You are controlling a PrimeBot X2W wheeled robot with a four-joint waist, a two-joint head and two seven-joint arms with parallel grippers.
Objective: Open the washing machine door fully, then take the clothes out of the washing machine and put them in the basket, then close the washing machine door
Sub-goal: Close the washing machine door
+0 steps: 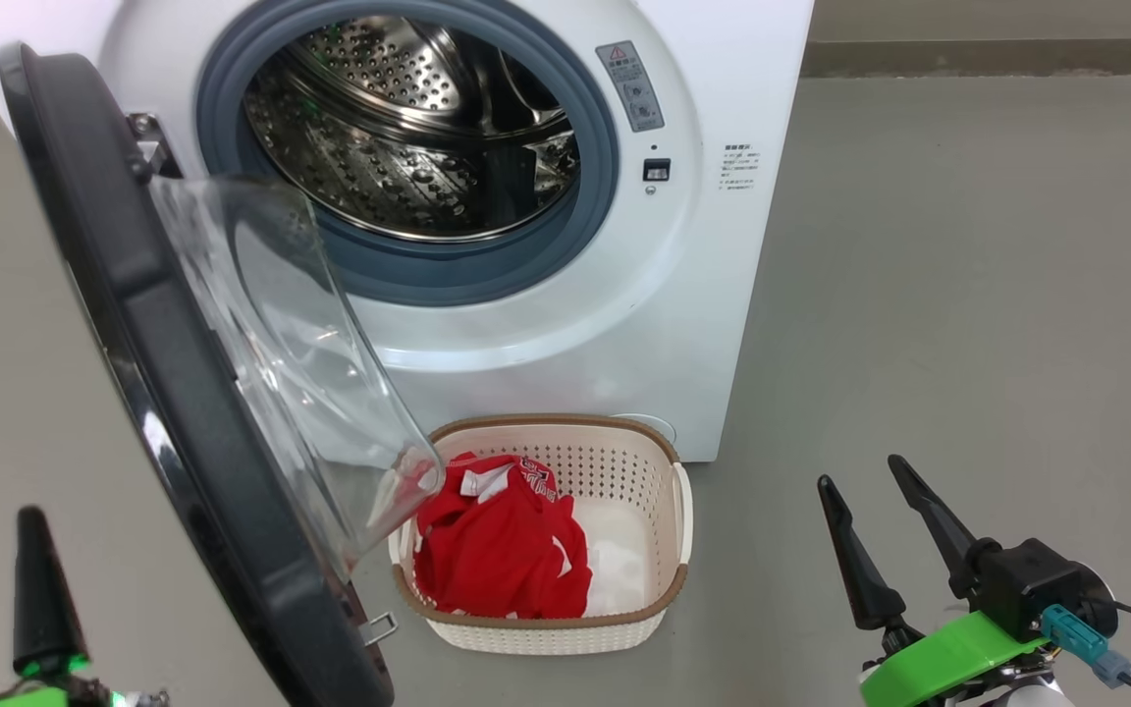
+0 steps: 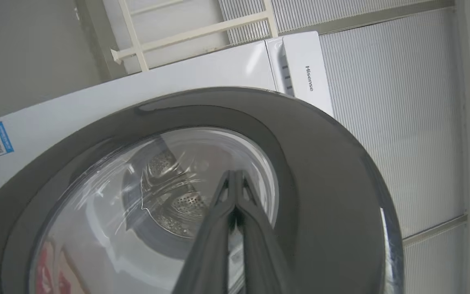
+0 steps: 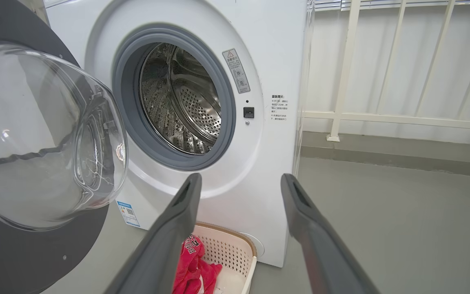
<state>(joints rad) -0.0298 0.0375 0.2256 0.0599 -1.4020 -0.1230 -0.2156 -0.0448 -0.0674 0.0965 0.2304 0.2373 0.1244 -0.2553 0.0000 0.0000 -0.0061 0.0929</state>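
The big round black-rimmed glass door (image 1: 138, 324) stands open, its outer side right before the left gripper (image 2: 231, 174), pinched together. The right gripper (image 1: 860, 471), spread apart, is farther off. Red clothes (image 1: 502, 550) lie in the cream plastic basket (image 1: 551, 420).

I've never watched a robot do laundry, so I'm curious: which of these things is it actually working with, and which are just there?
Part of the job: washing machine door, washing machine, red clothes, basket, left gripper, right gripper.
Just there: white railing, ribbed wall panels, grey floor.
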